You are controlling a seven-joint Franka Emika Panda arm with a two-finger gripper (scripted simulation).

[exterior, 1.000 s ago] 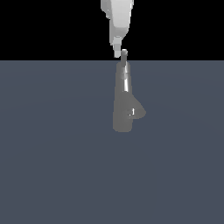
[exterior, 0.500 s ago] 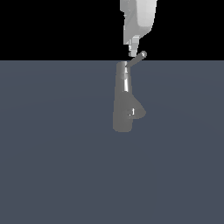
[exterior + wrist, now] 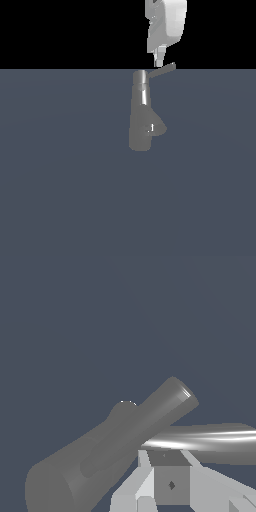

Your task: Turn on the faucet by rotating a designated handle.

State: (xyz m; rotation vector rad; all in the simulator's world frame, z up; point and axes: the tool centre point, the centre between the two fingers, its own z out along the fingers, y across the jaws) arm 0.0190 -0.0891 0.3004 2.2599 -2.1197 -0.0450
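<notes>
The grey faucet (image 3: 141,122) stands upright in the middle of the exterior view, a tall column rising from its flared body. Its handle (image 3: 162,70), a thin rod, sticks out from the column's cap toward the exterior view's right and slightly upward. My white gripper (image 3: 159,61) hangs just above the rod, fingers pressed together, tips touching or almost touching it, and holds nothing. In the wrist view the faucet's handle lies diagonally, another, shiny part of the faucet crosses right in front of my gripper (image 3: 167,473).
A flat dark blue-grey floor (image 3: 60,190) surrounds the faucet. A small stubby knob (image 3: 159,129) juts from the flared body toward the exterior view's right.
My gripper has moved toward the exterior view's right. The handle, earlier in line with the column, has swung out to that side.
</notes>
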